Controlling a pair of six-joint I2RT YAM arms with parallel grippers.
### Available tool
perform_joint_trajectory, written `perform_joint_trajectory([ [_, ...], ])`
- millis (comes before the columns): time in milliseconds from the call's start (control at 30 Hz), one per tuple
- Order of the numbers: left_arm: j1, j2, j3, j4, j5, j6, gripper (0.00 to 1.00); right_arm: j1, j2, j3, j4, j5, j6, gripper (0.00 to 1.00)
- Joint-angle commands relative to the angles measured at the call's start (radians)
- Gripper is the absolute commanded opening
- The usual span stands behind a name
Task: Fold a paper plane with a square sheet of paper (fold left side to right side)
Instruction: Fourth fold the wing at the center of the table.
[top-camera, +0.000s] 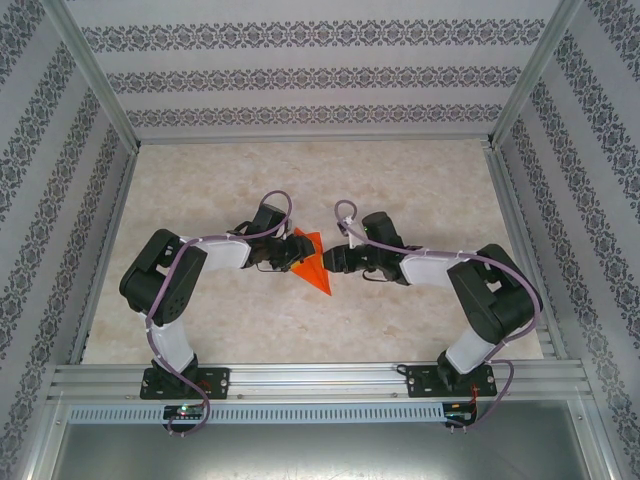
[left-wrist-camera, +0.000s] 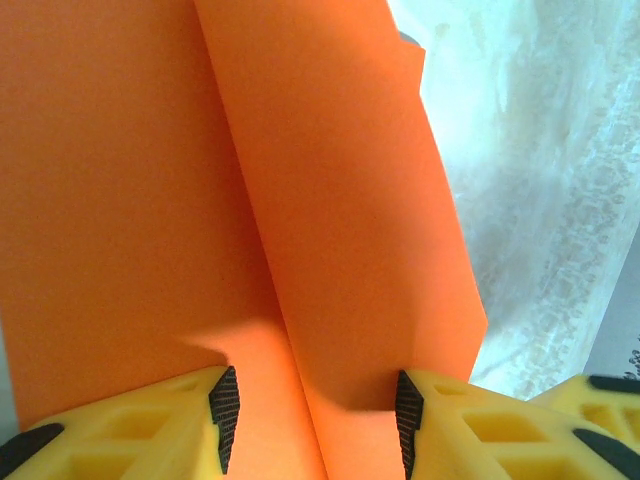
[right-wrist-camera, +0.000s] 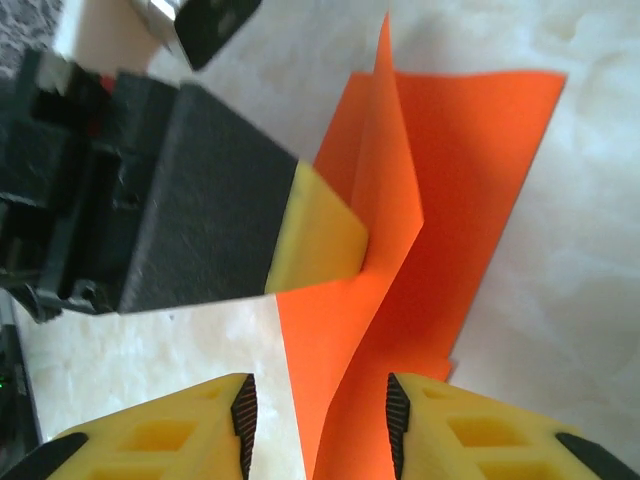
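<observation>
Marble-look bench (top-camera: 300, 170), patterned walls. Orange paper (top-camera: 312, 262), part-folded w/ a raised flap, lies mid-bench btwn arms. L gripper (left-wrist-camera: 312, 400) half-open astride flap; R gripper (right-wrist-camera: 315, 405) jaws apart, paper edge btwn them.

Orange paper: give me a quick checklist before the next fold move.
1. Orange paper lying on the table between both grippers: ok.
2. Right gripper jaws apart around the raised flap: ok.
3. Left gripper jaws apart, straddling the crease: ok.
4. Left fingertip touching the flap: ok.
5. Flap pressed flat: not ok, it stands up.
6. Edges aligned along the fold: cannot tell.
</observation>
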Motion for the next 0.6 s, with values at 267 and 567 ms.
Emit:
perform_joint_trajectory([
  [267,-0.018,0.011,0.0,-0.021,-0.016,0.014,0.49,-0.027,0.096,0.081,0.026,-0.12,0.158,0.36],
  [567,-0.02,0.003,0.0,-0.025,-0.018,0.014,0.49,-0.026,0.172,0.104,0.047,-0.139,0.199,0.32],
])
